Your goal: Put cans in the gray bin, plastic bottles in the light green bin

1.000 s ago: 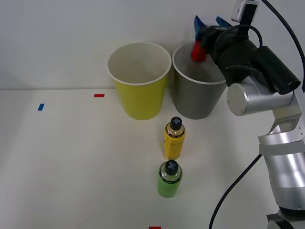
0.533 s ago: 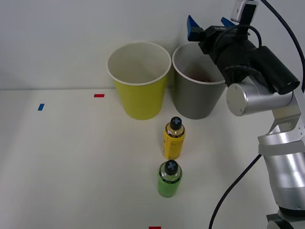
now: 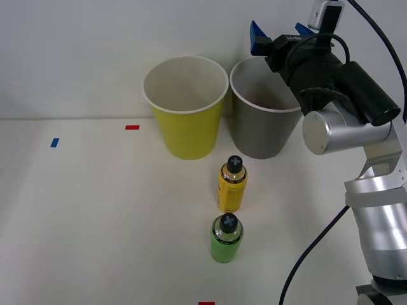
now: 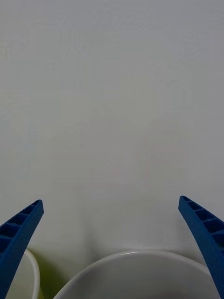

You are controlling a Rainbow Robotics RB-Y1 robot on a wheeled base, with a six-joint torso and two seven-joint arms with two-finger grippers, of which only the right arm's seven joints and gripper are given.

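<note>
Your right gripper (image 3: 280, 33) hangs wide open and empty above the gray bin (image 3: 264, 130). From the wrist you see that bin's white rim (image 4: 135, 261) just below the fingers (image 4: 21, 231); from the front, a reddish patch inside it, the light green bin (image 3: 186, 121) beside, and the plastic bottles (image 3: 231, 184) nearer you.

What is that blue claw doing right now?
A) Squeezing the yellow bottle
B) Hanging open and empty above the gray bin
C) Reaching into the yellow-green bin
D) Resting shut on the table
B: the right gripper has its blue fingers spread wide with nothing between them, over the gray bin.
</note>
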